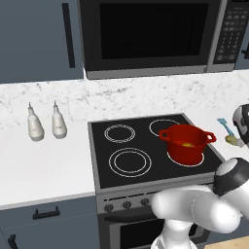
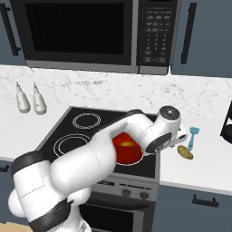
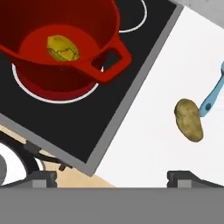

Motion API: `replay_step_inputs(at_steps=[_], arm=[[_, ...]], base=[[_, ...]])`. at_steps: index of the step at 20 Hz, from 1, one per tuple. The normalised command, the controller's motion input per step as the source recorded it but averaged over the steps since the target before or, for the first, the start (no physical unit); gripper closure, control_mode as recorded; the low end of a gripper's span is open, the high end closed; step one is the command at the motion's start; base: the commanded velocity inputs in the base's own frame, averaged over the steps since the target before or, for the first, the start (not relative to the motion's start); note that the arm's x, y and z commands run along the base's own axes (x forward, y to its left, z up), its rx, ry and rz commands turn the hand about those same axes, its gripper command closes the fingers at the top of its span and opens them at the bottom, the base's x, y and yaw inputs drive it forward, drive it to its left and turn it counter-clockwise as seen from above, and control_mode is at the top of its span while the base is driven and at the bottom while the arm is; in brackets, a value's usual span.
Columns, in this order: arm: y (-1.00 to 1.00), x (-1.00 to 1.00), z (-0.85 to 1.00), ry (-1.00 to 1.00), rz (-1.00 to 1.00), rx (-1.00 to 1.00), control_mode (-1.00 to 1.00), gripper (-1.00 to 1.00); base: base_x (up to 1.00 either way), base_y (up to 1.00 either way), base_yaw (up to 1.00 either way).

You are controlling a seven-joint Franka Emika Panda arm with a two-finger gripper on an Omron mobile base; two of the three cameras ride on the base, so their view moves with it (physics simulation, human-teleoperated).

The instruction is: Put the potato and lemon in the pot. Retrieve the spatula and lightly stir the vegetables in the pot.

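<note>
1. Kitchen scene: a black stovetop (image 1: 146,146) sits in a white marble surface (image 1: 44,165), with a microwave above.
2. On the front right burner stands the red pot (image 1: 186,143), the yellow lemon (image 3: 62,47) already inside.
3. On the white surface right of the stove lies the potato (image 3: 189,120), just beside the blue spatula (image 3: 213,95) handle.
4. With its fingers spread wide and empty, the claw (image 3: 113,177) hovers between pot and potato.
5. Risks: the rounded potato may roll from a closing grip, or the fingers may knock the spatula aside.
</note>
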Motion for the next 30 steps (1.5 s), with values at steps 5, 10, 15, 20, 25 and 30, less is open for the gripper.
replay_step_inputs(at_steps=[5,10,15,20,25,30], arm=[[-0.43,0.53,-0.05,0.12,0.09,0.00,-1.00,-1.00],[-0.26,0.62,-0.16,0.04,0.00,0.00,-1.00,-1.00],[-0.20,0.48,-0.41,0.02,0.00,-0.05,-1.00,-1.00],[-0.34,0.25,-0.20,0.10,-0.02,-0.02,-1.00,-1.00],[-0.23,0.20,-0.02,0.13,-0.02,0.00,-1.00,-1.00],[-0.17,0.12,-0.07,0.02,0.00,0.00,-1.00,-1.00]], base=[[0.00,0.00,0.00],[0.00,0.00,0.00],[0.00,0.00,0.00],[0.00,0.00,0.00],[0.00,0.00,0.00],[0.00,0.00,0.00]])
